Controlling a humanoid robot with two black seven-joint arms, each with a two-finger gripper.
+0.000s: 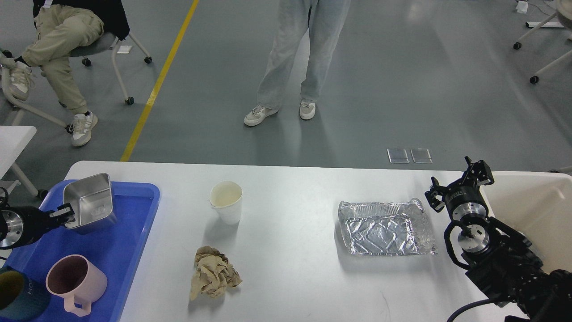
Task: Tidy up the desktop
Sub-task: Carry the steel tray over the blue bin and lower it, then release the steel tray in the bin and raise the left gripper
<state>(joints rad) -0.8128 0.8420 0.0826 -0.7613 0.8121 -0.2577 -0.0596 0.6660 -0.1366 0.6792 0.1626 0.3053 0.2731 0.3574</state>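
The white desktop fills the lower view. My left gripper at the far left is shut on the rim of a square steel container, held tilted over the back of the blue tray. On the desktop stand a white paper cup, a crumpled brown paper ball and a crinkled foil tray. My right gripper hovers open just right of the foil tray, with nothing between its fingers.
A pink mug and a dark teal cup sit in the blue tray's near end. A cream-white bin stands at the right edge. One person stands beyond the far edge and another sits at the back left.
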